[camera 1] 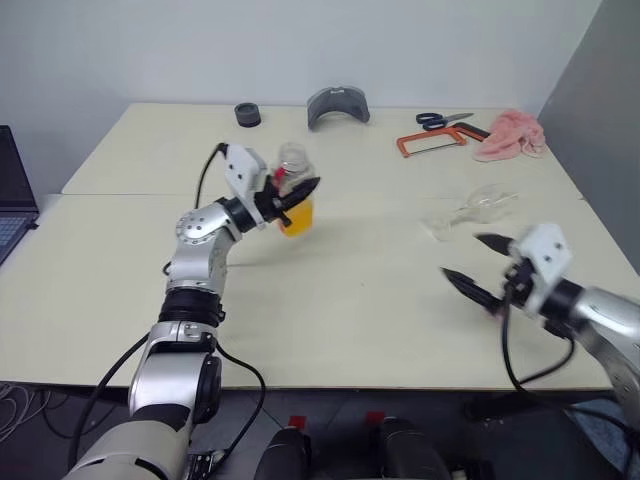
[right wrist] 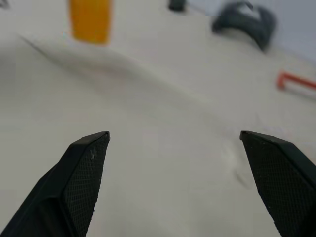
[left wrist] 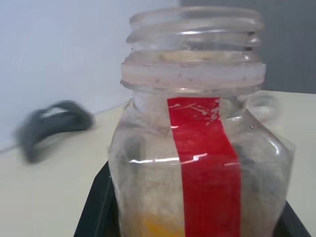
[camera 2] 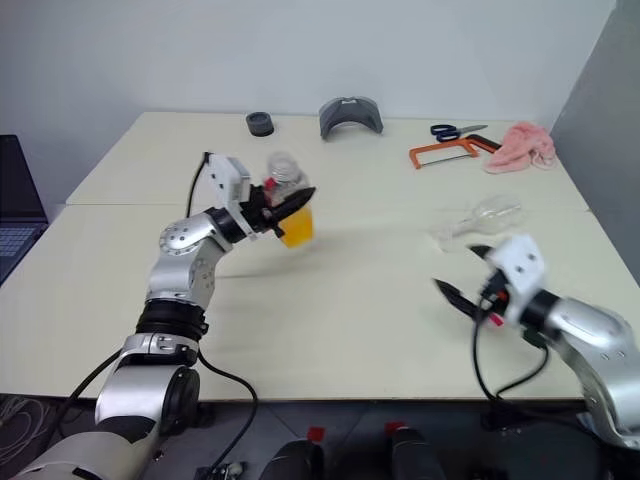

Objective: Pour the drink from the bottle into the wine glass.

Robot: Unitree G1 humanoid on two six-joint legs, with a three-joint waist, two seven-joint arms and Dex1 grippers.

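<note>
My left gripper (camera 1: pixel 298 197) is shut on the bottle (camera 1: pixel 292 160) and holds it upright, a little above the table's left-centre. In the left wrist view the bottle (left wrist: pixel 197 148) has an open threaded mouth and a red label strip. The orange drink (camera 1: pixel 298 220) fills its lower part. The wine glass (camera 1: pixel 478 208) lies on its side on the table to the right, apart from both grippers. My right gripper (camera 1: pixel 462 255) hovers open just in front of the glass, with nothing between its fingers (right wrist: pixel 84 168).
Along the table's far edge lie a black tape roll (camera 1: pixel 248 114), a grey curved piece (camera 1: pixel 338 105), blue-handled scissors (camera 1: pixel 443 120), an orange hacksaw (camera 1: pixel 432 141) and a pink cloth (camera 1: pixel 512 135). A laptop (camera 1: pixel 15 190) sits off the left side.
</note>
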